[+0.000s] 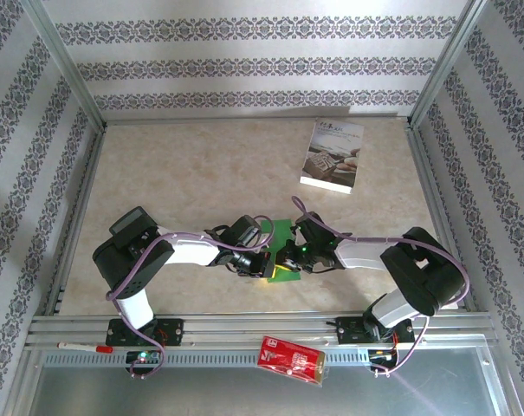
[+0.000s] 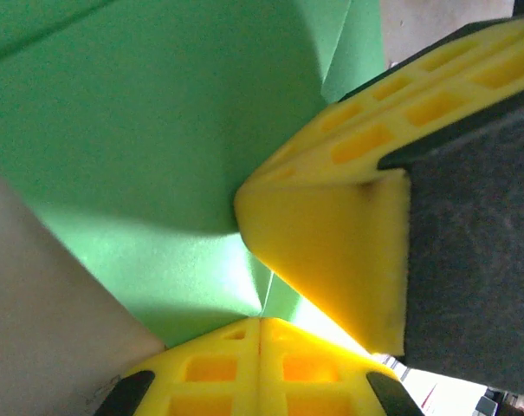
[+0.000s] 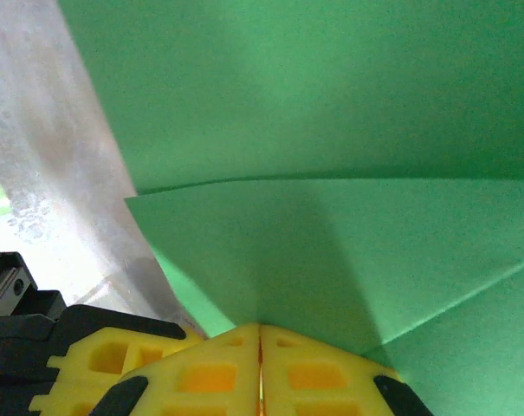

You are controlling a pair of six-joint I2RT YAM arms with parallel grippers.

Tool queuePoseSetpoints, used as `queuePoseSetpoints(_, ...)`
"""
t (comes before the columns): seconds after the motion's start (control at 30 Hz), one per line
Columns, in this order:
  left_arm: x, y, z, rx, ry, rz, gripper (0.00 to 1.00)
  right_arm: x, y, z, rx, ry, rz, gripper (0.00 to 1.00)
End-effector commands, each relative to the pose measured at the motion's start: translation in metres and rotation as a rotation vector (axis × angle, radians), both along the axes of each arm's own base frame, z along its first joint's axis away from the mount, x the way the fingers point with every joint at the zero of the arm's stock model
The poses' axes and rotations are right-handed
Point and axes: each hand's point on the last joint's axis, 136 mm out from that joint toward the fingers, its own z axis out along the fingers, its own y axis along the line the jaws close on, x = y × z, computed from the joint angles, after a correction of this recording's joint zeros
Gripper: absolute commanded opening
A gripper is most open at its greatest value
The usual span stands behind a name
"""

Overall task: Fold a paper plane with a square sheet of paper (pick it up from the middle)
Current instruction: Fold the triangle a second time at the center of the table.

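Observation:
The green sheet of paper [image 1: 281,232] is partly folded and lying on the table's front middle, between my two grippers. My left gripper [image 1: 263,263] comes in from the left. In the left wrist view its jaws [image 2: 262,319] are pressed together, with a folded edge of the paper [image 2: 158,147] running into the seam. My right gripper [image 1: 291,257] meets it from the right, and its yellow fingers [image 2: 331,243] press against the sheet. In the right wrist view those jaws [image 3: 260,326] are shut where creased layers of paper [image 3: 331,130] rise from the tips.
A white printed booklet [image 1: 333,156] lies at the back right of the table [image 1: 201,173]. A red packet [image 1: 290,360] and a red-and-white pen [image 1: 84,347] rest on the metal rails in front of the arm bases. Frame posts and patterned walls close in the sides.

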Motion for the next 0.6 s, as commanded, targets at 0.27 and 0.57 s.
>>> queuePoseSetpoints(0.27,-0.049,0.077,-0.075,0.376,0.162,0.003,0.0,0.018,-0.044,-0.024,-0.094,0.022,-0.069,0.08)
queuePoseSetpoints(0.57,-0.05,0.078,-0.075,0.378,0.166,0.009,0.0,0.027,-0.072,-0.033,-0.155,0.034,-0.091,0.08)
